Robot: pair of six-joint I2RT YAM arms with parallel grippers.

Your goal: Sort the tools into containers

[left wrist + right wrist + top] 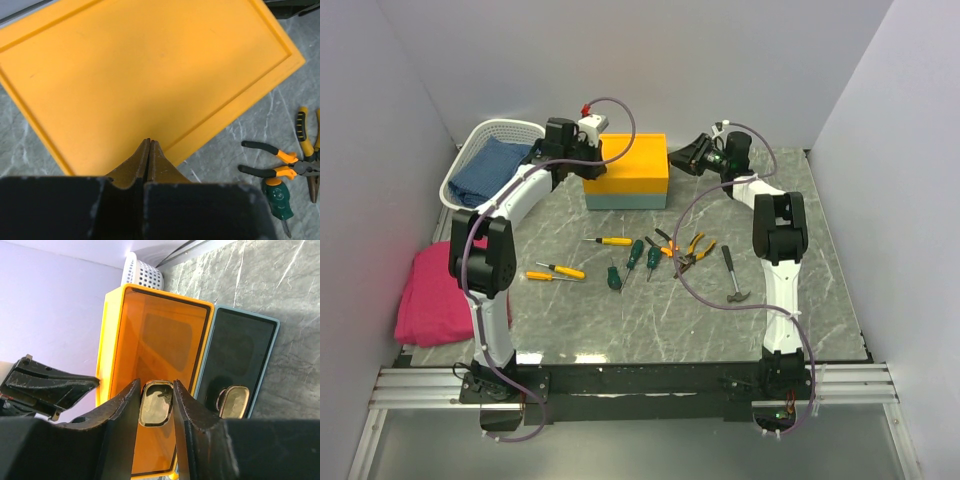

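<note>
Pressed together with nothing between them, the left fingers (141, 167) hung over the yellow-orange top of the box (150, 75). At the right end of the box the right fingers (122, 415) stood at a narrow gap, one on either side of a metal latch (156, 402) on the yellow part; whether they pressed on it could not be told. The box stood at the far middle of the tabletop (800, 290), its yellow part resting on a pale blue-grey base. The white perforated basket (470, 150) sat in the far left corner with a blue cloth (488, 172) inside it, and a folded pink cloth (435, 290) lay by the left edge, nearer. All the tools lay loose on the tabletop, nearer than the box and in neither container: yellow-handled screwdrivers (563, 270) to the left, green-handled screwdrivers (634, 255) in the middle, two pliers (695, 247) just right of those, and the hammer (733, 275) furthest right, its head at the near end
</note>
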